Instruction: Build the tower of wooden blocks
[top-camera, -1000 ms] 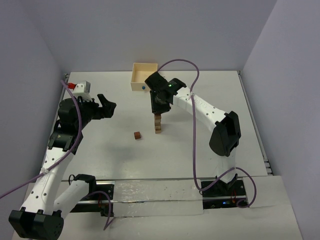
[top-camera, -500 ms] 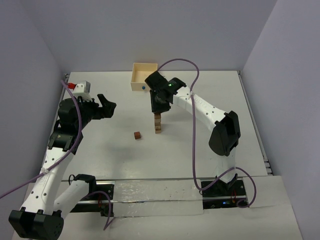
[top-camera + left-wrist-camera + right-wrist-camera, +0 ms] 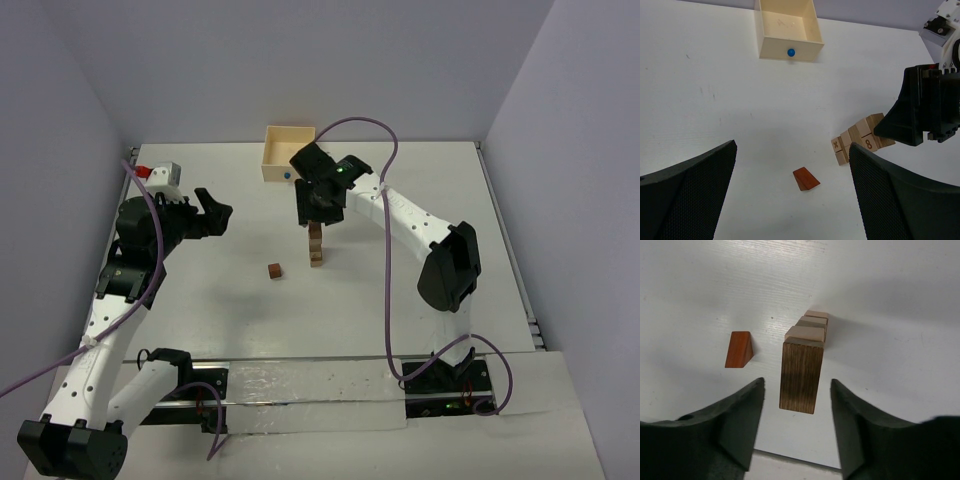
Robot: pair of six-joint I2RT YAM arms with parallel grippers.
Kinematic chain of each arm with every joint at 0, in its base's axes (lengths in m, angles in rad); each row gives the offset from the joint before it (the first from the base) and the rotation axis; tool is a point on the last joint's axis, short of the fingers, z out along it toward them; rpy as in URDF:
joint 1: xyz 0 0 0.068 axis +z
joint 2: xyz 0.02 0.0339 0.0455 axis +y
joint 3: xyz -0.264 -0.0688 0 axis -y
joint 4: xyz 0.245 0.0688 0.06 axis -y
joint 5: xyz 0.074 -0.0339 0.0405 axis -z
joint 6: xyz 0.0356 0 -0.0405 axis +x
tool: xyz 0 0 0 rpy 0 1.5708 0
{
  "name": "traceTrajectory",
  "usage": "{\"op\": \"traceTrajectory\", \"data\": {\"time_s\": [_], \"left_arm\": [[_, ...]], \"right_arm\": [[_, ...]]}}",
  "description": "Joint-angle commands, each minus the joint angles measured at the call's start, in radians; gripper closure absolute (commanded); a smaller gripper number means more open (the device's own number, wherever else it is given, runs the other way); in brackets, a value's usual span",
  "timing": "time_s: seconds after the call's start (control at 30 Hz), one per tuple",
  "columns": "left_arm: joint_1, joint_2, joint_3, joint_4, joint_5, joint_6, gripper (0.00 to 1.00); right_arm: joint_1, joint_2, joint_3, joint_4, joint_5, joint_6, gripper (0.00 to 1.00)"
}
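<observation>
The tower stands mid-table, a narrow column of tan wood blocks with a dark brown block on top. It also shows in the left wrist view, with marks on its blocks. My right gripper hangs directly above it, open, its fingers apart on either side of the top block without touching. A single reddish wedge block lies on the table left of the tower; it shows in both wrist views. My left gripper is open, empty, held high at the left.
A pale square wooden box with a blue dot stands at the back of the table behind the tower; it shows in the left wrist view. Walls close the table at back and sides.
My right gripper has opened slightly above the tower's top. The left arm, the tower and the wedge have not moved.
</observation>
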Motion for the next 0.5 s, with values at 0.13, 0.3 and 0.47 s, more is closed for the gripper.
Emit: {"op": "traceTrajectory", "data": {"time_s": [0.13, 0.3, 0.47], "left_arm": [[0.006, -0.011, 0.005, 0.052, 0.005, 0.004, 0.01], [0.006, 0.013, 0.039, 0.007, 0.081, 0.077, 0.01], [0.006, 0.048, 0.077, -0.162, 0.414, 0.370, 0.02]], "right_arm": [[-0.008, -0.001, 0.044, 0.011, -0.027, -0.006, 0.21], [-0.003, -0.040, 0.056, 0.031, -0.097, -0.043, 0.06], [-0.003, -0.118, 0.056, 0.055, -0.176, -0.163, 0.00]]}}
